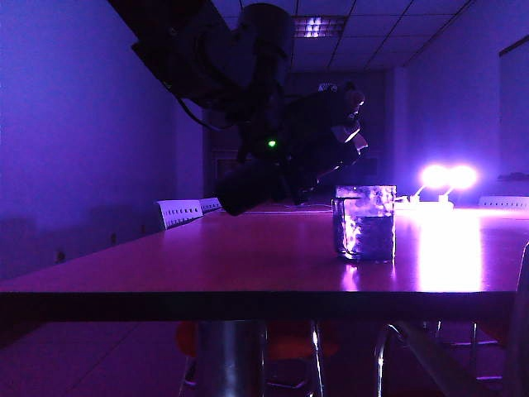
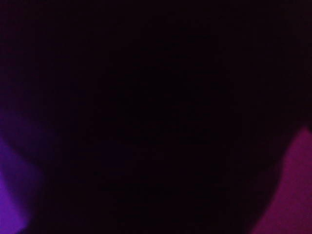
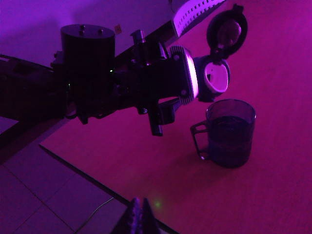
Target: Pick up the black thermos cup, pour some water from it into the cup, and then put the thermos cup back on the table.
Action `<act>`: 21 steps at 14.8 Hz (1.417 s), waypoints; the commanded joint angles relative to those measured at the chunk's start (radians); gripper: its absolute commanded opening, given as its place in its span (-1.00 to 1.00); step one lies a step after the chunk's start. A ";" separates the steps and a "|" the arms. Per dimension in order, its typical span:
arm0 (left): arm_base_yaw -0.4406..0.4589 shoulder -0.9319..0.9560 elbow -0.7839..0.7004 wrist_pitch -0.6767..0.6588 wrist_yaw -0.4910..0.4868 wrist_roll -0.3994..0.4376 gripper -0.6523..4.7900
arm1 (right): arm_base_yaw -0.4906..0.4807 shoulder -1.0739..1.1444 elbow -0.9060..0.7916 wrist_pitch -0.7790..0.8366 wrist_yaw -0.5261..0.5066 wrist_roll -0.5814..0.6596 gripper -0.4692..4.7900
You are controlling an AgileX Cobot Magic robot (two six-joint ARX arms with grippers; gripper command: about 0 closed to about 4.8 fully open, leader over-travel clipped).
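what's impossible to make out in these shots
- Left wrist view: nearly all black; the thermos cup fills the lens, so the left pincer is unseen there.
- Exterior view: thermos cup and arm merge into one dark silhouette.
- Water stream into the cup: too dim.
- Right pincer: only its tips show, cut off by the edge.

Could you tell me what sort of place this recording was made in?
Probably a dim meeting room: a long wooden table, chair backs along its far side, a tiled drop ceiling with a panel light, all lit purple.
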 commanded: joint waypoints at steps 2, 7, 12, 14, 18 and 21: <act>-0.001 -0.012 0.011 0.073 -0.003 -0.110 0.46 | 0.000 0.000 0.005 0.011 -0.006 -0.003 -0.83; 0.000 -0.012 0.011 0.088 -0.003 -0.130 0.46 | 0.000 0.000 0.006 0.011 -0.008 -0.003 -0.83; -0.001 -0.011 0.011 0.085 -0.011 0.031 0.46 | 0.000 0.000 0.006 0.011 -0.013 -0.003 -0.83; 0.000 -0.011 0.011 0.081 -0.014 0.101 0.46 | 0.000 0.000 0.006 0.011 -0.013 -0.003 -0.83; 0.010 0.023 0.037 0.088 -0.071 0.115 0.46 | 0.000 0.000 0.005 0.011 -0.013 -0.003 -0.83; 0.008 0.045 0.075 0.088 -0.058 0.165 0.46 | 0.000 0.000 0.005 0.011 -0.013 -0.003 -0.83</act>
